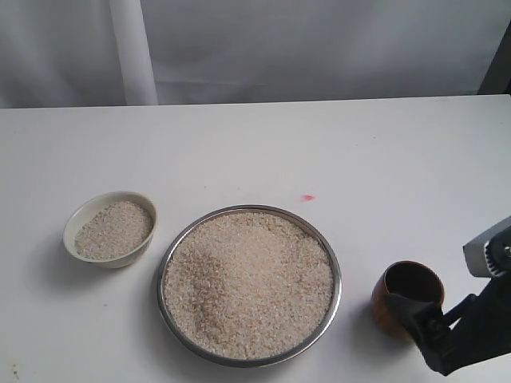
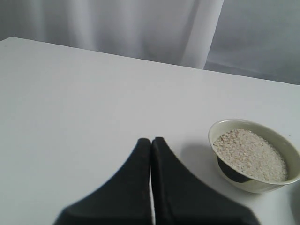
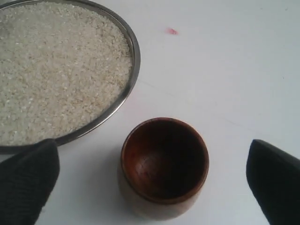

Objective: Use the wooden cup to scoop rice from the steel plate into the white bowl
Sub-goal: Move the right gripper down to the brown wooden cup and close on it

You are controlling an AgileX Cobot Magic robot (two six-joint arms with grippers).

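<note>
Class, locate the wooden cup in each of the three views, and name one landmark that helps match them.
Exterior view: the wooden cup stands right of the steel plate, lower right.
Left wrist view: not in it.
Right wrist view: the cup stands upright beside the plate's rim.
Shared landmark: the steel plate, in exterior and right wrist views.

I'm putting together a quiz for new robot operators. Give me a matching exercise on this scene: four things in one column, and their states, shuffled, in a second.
Things
1. white bowl
2. steel plate
3. wooden cup
4. left gripper

States
A. shut, holding nothing
B. empty, upright, between the open fingers of the right gripper
C. wide, heaped with rice
D. small, partly filled with rice

Pairs: 1-D, 2-C, 3-B, 4-A
</note>
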